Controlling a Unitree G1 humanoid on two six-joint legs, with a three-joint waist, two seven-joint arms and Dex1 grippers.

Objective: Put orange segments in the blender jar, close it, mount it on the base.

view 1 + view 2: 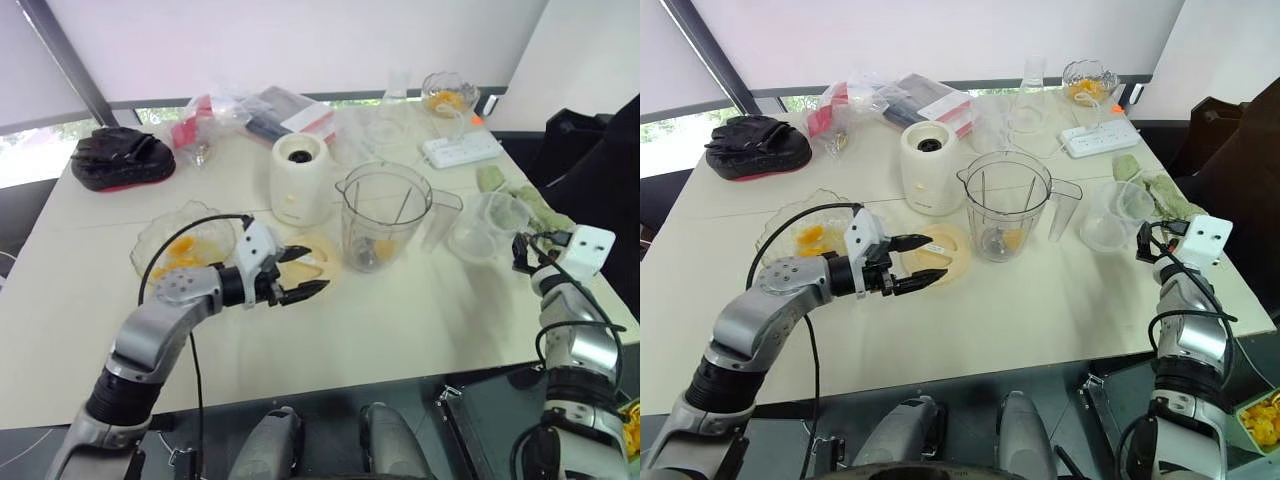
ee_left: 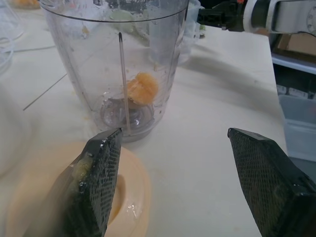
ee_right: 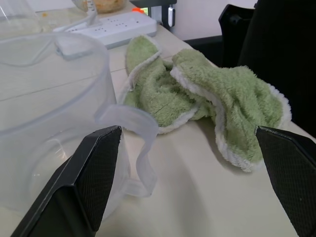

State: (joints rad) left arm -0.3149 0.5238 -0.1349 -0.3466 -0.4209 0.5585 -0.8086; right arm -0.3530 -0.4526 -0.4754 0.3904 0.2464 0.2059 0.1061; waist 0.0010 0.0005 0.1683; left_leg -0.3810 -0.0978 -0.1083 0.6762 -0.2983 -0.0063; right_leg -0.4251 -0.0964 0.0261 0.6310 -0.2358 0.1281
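Where orange segment (image 2: pixel 142 88) sits, clear plastic jar (image 1: pixel 385 205)

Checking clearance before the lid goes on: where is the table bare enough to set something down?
Bare: the table in front of the blender jar, between left gripper and right gripper; also between black pad and glass bowl. Crowded: the far edge, with bags and power strip.

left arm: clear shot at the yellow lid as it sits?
Probably yes. The left gripper hovers open well above the lid, which lies flat on the table with nothing on top. The blender jar stands close beside it, so the fingers have little room on that side.
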